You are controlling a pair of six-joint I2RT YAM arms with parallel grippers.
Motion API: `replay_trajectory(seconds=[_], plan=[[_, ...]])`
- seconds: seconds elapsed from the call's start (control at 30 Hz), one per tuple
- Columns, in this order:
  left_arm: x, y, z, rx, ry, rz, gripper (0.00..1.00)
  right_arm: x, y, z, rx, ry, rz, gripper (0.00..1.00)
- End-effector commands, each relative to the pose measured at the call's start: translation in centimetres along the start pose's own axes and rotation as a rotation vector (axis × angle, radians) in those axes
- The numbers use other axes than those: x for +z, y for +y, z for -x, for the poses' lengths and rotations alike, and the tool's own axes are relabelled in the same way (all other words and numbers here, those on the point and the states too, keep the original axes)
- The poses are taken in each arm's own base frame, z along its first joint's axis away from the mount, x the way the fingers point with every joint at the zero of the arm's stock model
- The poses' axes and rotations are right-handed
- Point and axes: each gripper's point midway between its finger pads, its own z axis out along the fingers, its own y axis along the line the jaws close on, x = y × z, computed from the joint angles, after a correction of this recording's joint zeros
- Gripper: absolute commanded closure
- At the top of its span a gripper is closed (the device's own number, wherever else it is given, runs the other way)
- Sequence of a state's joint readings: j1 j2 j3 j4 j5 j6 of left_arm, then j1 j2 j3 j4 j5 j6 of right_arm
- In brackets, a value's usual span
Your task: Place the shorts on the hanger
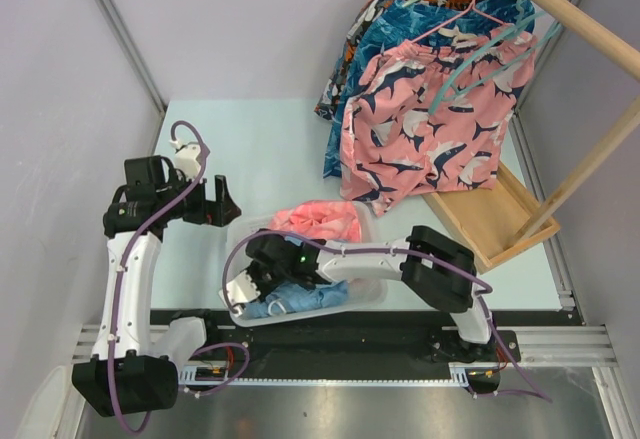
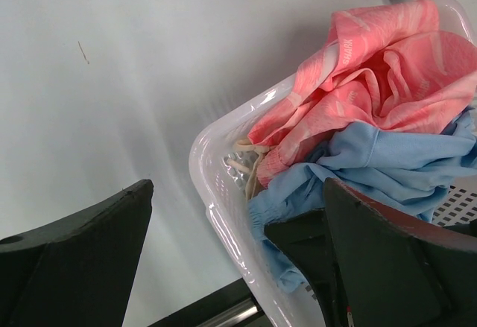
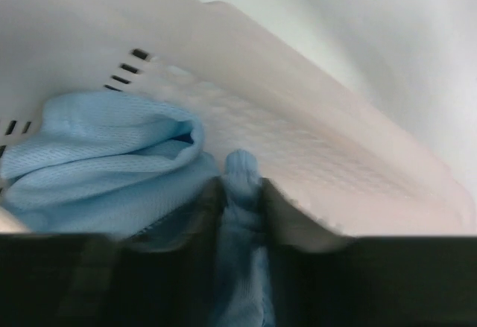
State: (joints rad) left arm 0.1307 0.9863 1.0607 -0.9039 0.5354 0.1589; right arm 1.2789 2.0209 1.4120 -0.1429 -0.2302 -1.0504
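Blue shorts in basket, right gripper engaged.
The shorts [image 1: 292,303], plain light sky-blue fabric, lie crumpled at the near end of the white basket [image 1: 372,297], partly under salmon-pink shorts [image 1: 322,221]. The right gripper [image 3: 240,197] is inside the basket, clamped on a fold of them. The left gripper [image 1: 222,204] hangs left of the basket, fingers spread.

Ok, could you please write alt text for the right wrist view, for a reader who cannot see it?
The right gripper has its jaws shut on a fold of the light blue shorts, inside a white plastic basket. The rest of the shorts lies bunched on the left, against the slotted basket wall.
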Motion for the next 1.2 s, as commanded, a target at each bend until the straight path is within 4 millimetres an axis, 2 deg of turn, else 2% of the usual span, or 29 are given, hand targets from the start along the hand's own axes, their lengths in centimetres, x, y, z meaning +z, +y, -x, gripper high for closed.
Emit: replay_trajectory(seconds=[0.0, 0.03, 0.07, 0.1, 0.13, 0.2, 0.27, 0.33, 0.37, 0.43, 0.47, 0.57, 0.6, 0.7, 0.77, 0.83, 0.93, 1.0, 1.07, 1.13, 1.17], plan=[[-0.3, -0.1, 0.9, 0.023, -0.029, -0.009, 0.00, -2.1, -4.5, 1.1, 0.013, 0.002, -0.101, 0.83], [-0.1, 0.0, 0.9, 0.022, -0.028, -0.011, 0.00, -2.7, -5.5, 1.6, 0.019, -0.006, -0.122, 0.89], [-0.2, 0.0, 1.1, 0.023, -0.031, -0.010, 0.00, -3.4, -6.1, 1.4, 0.048, -0.001, -0.134, 1.00], [-0.1, 0.0, 1.2, 0.024, -0.033, -0.013, 0.00, -4.1, -6.9, 1.7, 0.059, -0.007, -0.155, 1.00], [0.0, 0.1, 1.4, 0.025, -0.037, -0.014, 0.00, -5.6, -8.5, 2.6, 0.073, -0.024, -0.190, 1.00], [0.1, 0.2, 1.6, 0.016, -0.042, -0.010, 0.00, -7.6, -10.5, 2.9, 0.151, -0.051, -0.240, 1.00], [0.4, 0.3, 2.2, 0.016, -0.053, -0.012, 0.00, -10.6, -12.9, 4.2, 0.186, -0.101, -0.305, 1.00], [0.5, 0.3, 2.8, 0.006, -0.067, -0.021, 0.00, -13.1, -14.5, 4.1, 0.234, -0.128, -0.358, 1.00], [0.5, 0.3, 3.3, 0.001, -0.073, -0.023, 0.00, -15.3, -15.5, 4.8, 0.238, -0.158, -0.397, 1.00], [0.5, 0.2, 4.3, 0.006, -0.097, -0.033, 0.00, -17.6, -16.5, 4.6, 0.263, -0.180, -0.438, 1.00], [0.2, 0.1, 5.1, 0.007, -0.114, -0.034, 0.00, -19.8, -17.1, 5.4, 0.260, -0.207, -0.473, 1.00], [0.0, -0.2, 6.9, 0.020, -0.154, -0.049, 0.00, -22.8, -17.9, 5.3, 0.295, -0.245, -0.519, 1.00], [0.0, -0.3, 7.2, 0.020, -0.160, -0.055, 0.00, -24.5, -18.2, 5.6, 0.296, -0.261, -0.546, 1.00], [-0.4, -0.8, 8.1, 0.039, -0.183, -0.080, 0.00, -27.8, -18.7, 4.9, 0.325, -0.273, -0.597, 1.00], [-0.5, -1.2, 7.9, 0.076, -0.173, -0.106, 0.00, -28.7, -18.4, 3.4, 0.375, -0.255, -0.599, 1.00], [-0.8, -2.1, 6.7, 0.116, -0.142, -0.156, 0.00, -30.4, -18.1, 3.1, 0.398, -0.267, -0.618, 1.00], [-1.0, -3.6, 4.1, 0.235, -0.117, -0.246, 0.00, -33.2, -18.6, 2.5, 0.416, -0.279, -0.682, 1.00], [-1.4, -4.5, 1.5, 0.370, -0.133, -0.288, 0.00, -35.1, -19.0, 1.3, 0.451, -0.273, -0.727, 1.00], [-1.7, -4.9, -0.4, 0.481, -0.159, -0.289, 0.00, -37.4, -19.1, 1.2, 0.468, -0.302, -0.758, 1.00], [-2.0, -5.6, -1.1, 0.535, -0.187, -0.309, 0.00, -38.9, -18.4, 0.8, 0.477, -0.310, -0.749, 1.00], [-1.8, -6.1, -1.5, 0.555, -0.189, -0.331, 0.00, -38.9, -17.9, 0.5, 0.485, -0.301, -0.730, 1.00]])
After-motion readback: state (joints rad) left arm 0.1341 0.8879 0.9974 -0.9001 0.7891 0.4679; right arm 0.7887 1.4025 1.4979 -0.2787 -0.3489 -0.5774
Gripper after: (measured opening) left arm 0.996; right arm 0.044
